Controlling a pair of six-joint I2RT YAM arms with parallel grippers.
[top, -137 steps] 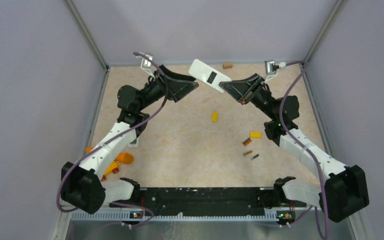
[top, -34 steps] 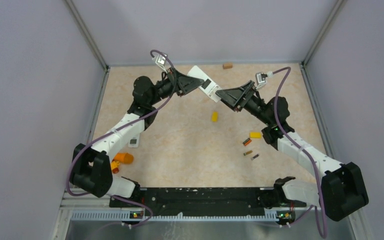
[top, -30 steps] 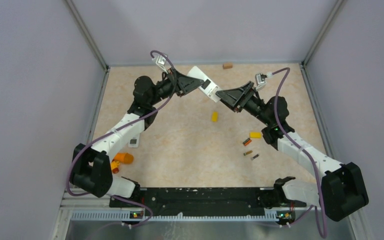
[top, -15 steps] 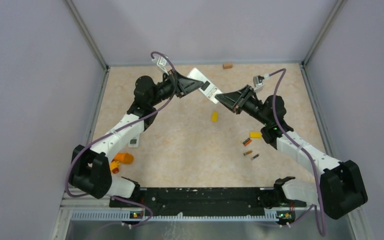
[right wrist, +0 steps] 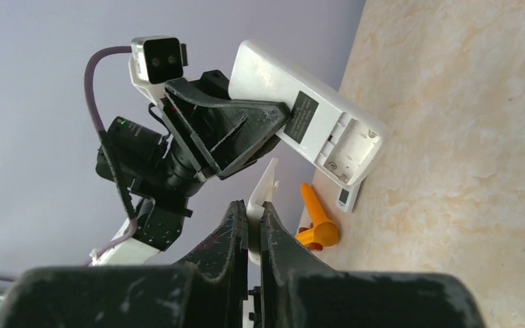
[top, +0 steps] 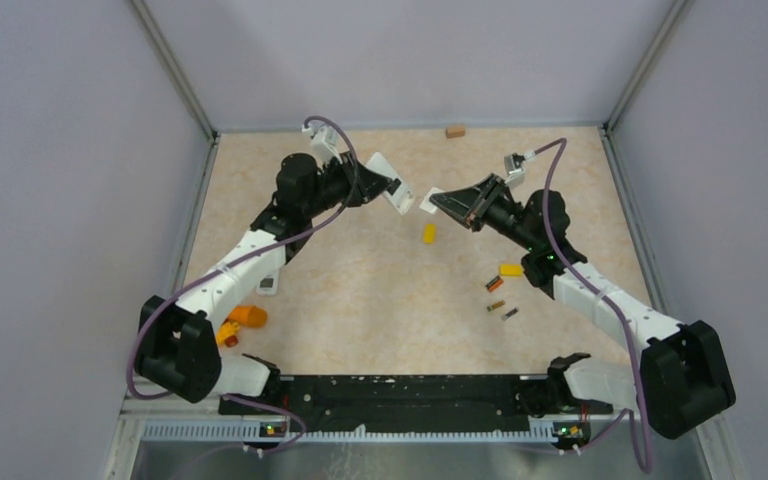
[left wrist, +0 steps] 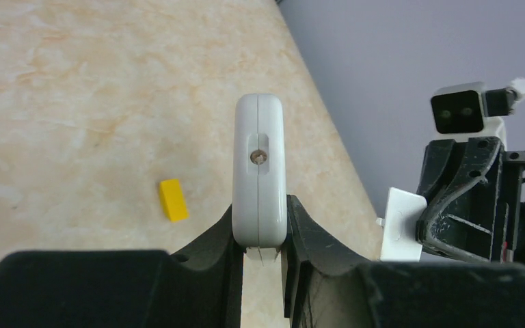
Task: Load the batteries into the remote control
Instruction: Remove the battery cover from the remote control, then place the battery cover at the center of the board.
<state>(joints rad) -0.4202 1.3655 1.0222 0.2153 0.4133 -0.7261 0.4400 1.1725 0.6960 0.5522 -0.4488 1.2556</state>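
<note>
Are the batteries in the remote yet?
Not yet. Done: the cover is off the remote, its battery compartment open. In hand: the left gripper holds the remote, the right gripper pinches the cover. Left: all four batteries lie on the table, waiting to go in.

- Table (top: 380, 300): beige, marbled top.
- Yellow block (top: 428, 233) mid-table; second yellow block (top: 510, 269) to its right.
- Near that: orange battery (top: 494, 284) and dark battery (top: 497, 305) side by side, two more batteries apart.
- Brown block (top: 454, 131) at far edge.
- Orange cylinder (top: 250, 316) near-left.
- White remote (top: 267, 285), partly hidden under the left arm.
</note>
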